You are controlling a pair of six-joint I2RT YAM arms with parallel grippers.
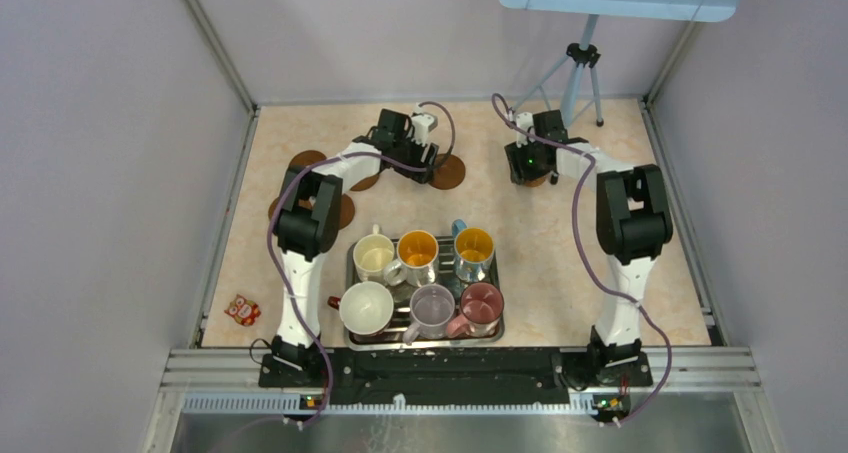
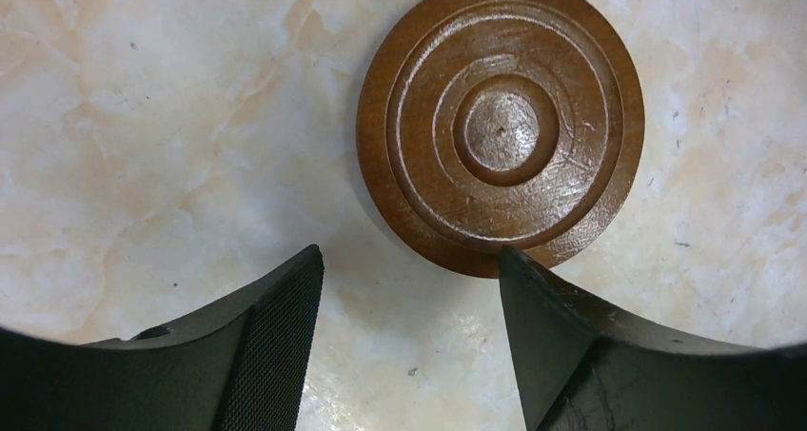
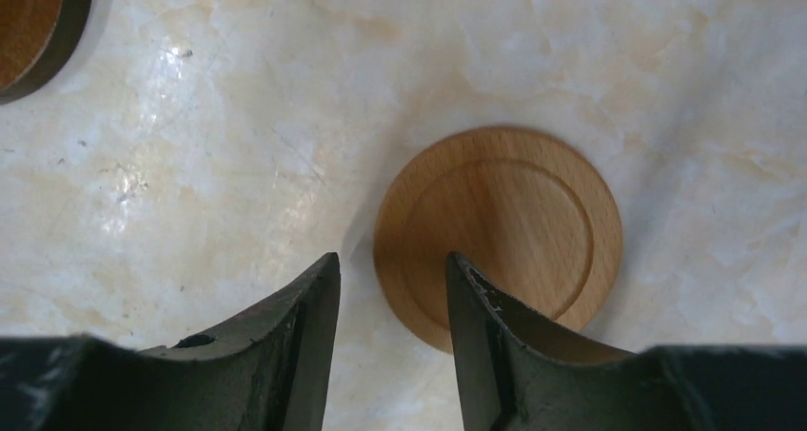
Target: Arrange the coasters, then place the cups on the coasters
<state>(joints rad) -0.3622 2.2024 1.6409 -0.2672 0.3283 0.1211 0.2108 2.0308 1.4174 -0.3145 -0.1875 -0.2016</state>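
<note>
Left gripper (image 2: pixel 409 255) near a glossy, concentric-ringed reddish-brown coaster (image 2: pixel 500 122)

Overhead camera overlooks table (image 1: pixel 540 273); wrist cameras (close-up) face down.

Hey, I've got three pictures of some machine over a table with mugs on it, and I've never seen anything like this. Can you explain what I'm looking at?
These are two robot arms, the left arm and the right arm, bolted at the near edge of a table. The wide picture comes from a camera above and behind them. The other two come from cameras on the wrists, so the dark shapes at the bottom are each gripper's own fingers. Six mugs stand on a metal tray between the arms. Several brown coasters lie near the left arm, and the left gripper hangs open just by one. The right gripper, jaws narrowly apart, is at the edge of a tan coaster. Neither holds anything.
</note>
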